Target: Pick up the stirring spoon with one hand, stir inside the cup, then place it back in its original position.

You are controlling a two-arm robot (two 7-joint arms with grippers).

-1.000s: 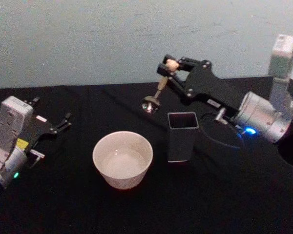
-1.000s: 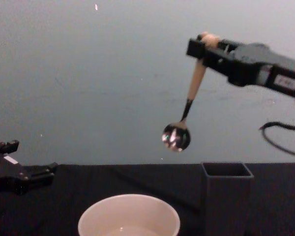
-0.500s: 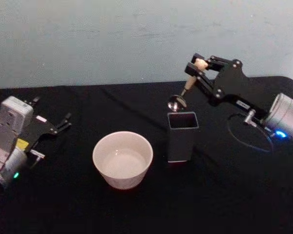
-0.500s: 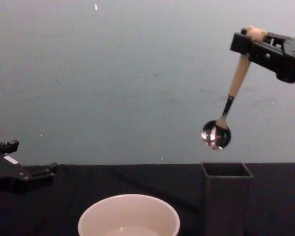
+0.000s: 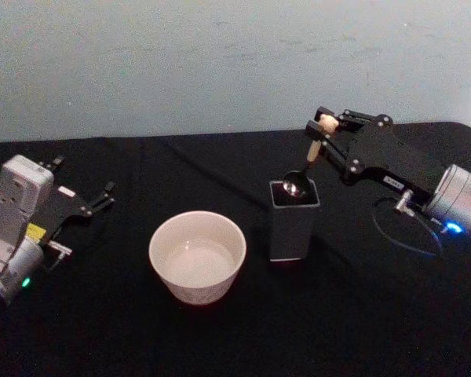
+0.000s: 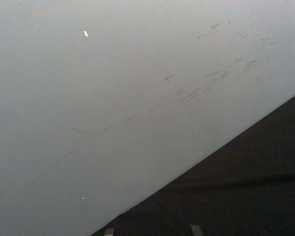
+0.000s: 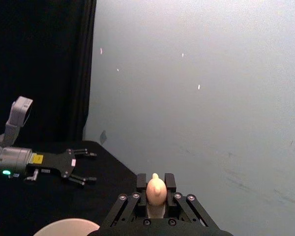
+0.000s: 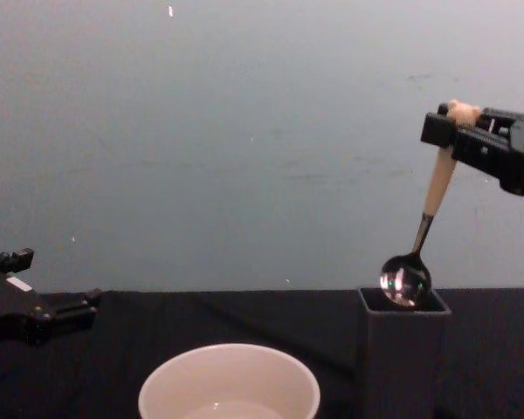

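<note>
My right gripper (image 5: 323, 128) is shut on the top of the stirring spoon (image 5: 310, 155), just under its small bear head (image 7: 156, 188). The spoon hangs tilted, and its shiny bowl (image 8: 405, 281) sits at the mouth of the dark grey square holder (image 5: 293, 221), half inside the rim. From the chest, the cream handle (image 8: 439, 182) runs up to the right gripper (image 8: 452, 122). The wide cream cup (image 5: 197, 256) stands left of the holder, apart from it. My left gripper (image 5: 104, 196) rests open at the table's left side.
A black cloth (image 5: 243, 338) covers the table, with a pale wall behind. A dark cable (image 5: 404, 236) hangs in a loop under my right wrist. The left gripper (image 7: 78, 167) and the cup's rim (image 7: 69, 227) show far off in the right wrist view.
My right gripper has carried the spoon rightward and down, from high behind the cup to the holder, where the bowl now dips into the opening. The left arm stayed still.
</note>
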